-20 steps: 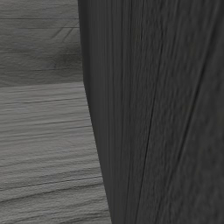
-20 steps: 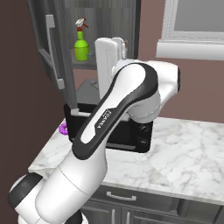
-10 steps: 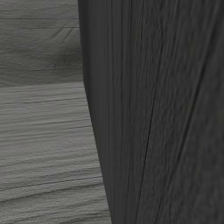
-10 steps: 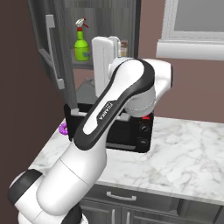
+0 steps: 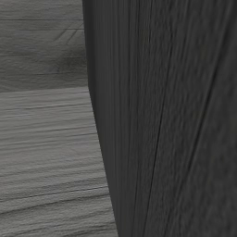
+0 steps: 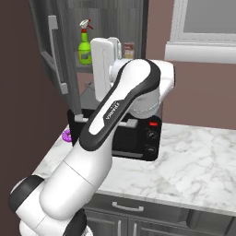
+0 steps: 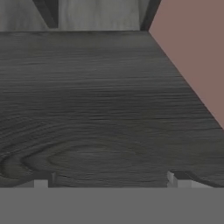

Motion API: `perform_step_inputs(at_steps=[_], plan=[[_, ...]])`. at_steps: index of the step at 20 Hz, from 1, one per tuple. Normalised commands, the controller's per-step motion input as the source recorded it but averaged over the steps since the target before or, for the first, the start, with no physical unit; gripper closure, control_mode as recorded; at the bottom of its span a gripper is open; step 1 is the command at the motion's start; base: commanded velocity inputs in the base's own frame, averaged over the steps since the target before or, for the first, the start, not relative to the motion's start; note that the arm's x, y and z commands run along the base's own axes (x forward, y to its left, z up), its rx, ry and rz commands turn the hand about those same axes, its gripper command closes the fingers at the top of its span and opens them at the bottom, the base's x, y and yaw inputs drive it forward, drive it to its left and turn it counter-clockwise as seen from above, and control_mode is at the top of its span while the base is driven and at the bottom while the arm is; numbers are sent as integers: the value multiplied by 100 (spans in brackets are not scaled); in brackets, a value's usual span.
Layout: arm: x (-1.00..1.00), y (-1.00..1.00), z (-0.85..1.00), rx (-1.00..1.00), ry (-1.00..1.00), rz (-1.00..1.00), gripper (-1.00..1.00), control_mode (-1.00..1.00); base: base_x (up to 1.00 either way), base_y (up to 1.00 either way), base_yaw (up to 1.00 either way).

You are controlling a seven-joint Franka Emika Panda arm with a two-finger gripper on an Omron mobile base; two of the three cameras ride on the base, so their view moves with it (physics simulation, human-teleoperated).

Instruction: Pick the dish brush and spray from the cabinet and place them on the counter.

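1. The open dark-wood cabinet (image 6: 110, 18) holds the green spray (image 6: 85, 48) on its shelf.
2. A black toaster oven (image 6: 138, 138) sits on the marble counter (image 6: 198, 161).
3. The gripper (image 7: 109, 179) is spread wide, holding nothing.

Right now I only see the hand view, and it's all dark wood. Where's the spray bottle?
Observer: The green spray bottle stands upright on the cabinet shelf, left of a small jar.
Child: Is the cabinet open?
Observer: Yes, its door is swung open on the left side.
Child: What's underneath, on the counter?
Observer: A black toaster oven sits on the marble counter, below the cabinet.
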Motion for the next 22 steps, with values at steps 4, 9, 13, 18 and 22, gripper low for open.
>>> perform_step_inputs(at_steps=[4, 9, 13, 18, 22], plan=[[0, 21, 0, 0, 0, 8, -100, -100, 0, 0, 0], [-1, 20, 0, 0, -1, 7, -100, -100, 0, 0, 0], [-29, 13, 0, 0, -8, 3, -100, -100, 0, 0, 0], [-47, 4, 0, 0, -12, 0, -100, -100, 0, 0, 0], [-32, 8, 0, 0, -11, 0, -100, -100, 0, 0, 0]])
